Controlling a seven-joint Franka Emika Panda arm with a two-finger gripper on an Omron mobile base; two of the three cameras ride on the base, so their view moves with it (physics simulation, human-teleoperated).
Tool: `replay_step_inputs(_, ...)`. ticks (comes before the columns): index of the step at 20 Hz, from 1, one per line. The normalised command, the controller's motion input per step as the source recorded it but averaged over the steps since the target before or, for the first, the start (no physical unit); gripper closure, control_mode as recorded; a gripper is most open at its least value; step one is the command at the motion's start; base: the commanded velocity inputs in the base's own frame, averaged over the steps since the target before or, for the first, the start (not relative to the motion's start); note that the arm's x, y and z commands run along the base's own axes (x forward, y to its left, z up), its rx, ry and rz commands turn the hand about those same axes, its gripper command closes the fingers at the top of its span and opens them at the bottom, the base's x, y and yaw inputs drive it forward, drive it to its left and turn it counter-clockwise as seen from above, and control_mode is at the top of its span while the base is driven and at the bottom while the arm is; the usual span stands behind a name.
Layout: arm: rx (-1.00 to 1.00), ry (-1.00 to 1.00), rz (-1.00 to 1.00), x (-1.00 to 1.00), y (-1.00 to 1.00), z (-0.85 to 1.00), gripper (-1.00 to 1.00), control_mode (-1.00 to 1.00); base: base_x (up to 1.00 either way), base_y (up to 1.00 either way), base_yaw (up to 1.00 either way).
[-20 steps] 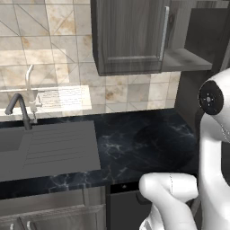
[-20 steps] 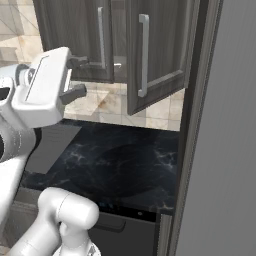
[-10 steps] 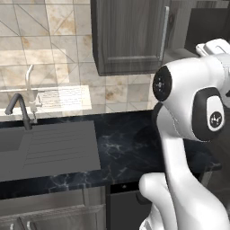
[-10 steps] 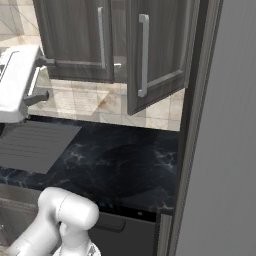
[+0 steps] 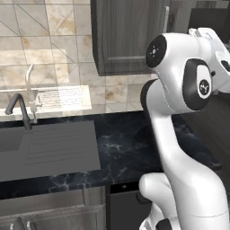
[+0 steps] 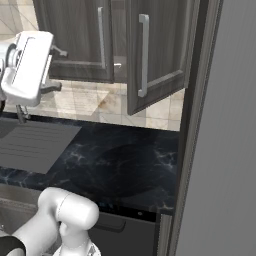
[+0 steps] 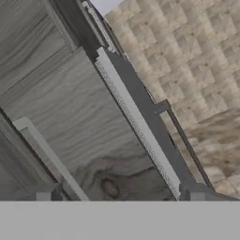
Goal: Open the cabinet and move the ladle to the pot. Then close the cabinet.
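Note:
The cabinet (image 6: 90, 40) hangs over the counter, dark wood grain with two doors. Its left door (image 6: 75, 35) is shut. Its right door (image 6: 160, 50) stands ajar, swung out on its right side, silver bar handle (image 6: 143, 55) facing me. My gripper (image 6: 55, 68) hovers at the left, level with the left door's lower edge, jaws open and empty. In the hand view the gripper (image 7: 119, 197) looks close onto a door panel, where a long bar handle (image 7: 136, 122) runs diagonally between the fingertips (image 7: 44, 196). The ladle and the pot are out of view.
A black marble counter (image 6: 125, 165) runs under the cabinet, with a sink (image 5: 45, 148) and faucet (image 5: 20, 110) at the left. A tall grey panel (image 6: 225, 125) walls off the right side. My white arm (image 5: 179, 90) rises in front of the cabinet.
The arm has swung across in front of the cabinet. The hand went left toward the left door. The jaws stay open and the right door stays ajar.

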Motion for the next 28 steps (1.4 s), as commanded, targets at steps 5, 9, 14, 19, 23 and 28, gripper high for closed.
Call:
replay_step_inputs(5,0.0,-0.22,0.18,0.41,-0.14,-0.35,-1.0,-1.0,0.0,0.0,0.0)
replay_step_inputs(9,-0.07,-0.19,0.17,0.44,-0.07,-0.44,-1.0,-1.0,0.0,0.0,0.0)
replay_step_inputs(14,-0.11,-0.09,0.12,0.45,-0.14,-0.51,-1.0,-1.0,0.0,0.0,0.0)
replay_step_inputs(19,-0.09,-0.06,0.09,0.46,-0.23,-0.41,-1.0,-1.0,0.0,0.0,0.0)
replay_step_inputs(23,-0.09,-0.12,0.07,0.43,-0.31,-0.37,-1.0,-1.0,0.0,0.0,0.0)
replay_step_inputs(28,-0.1,-0.12,0.04,0.49,-0.22,-0.32,-1.0,-1.0,0.0,0.0,0.0)
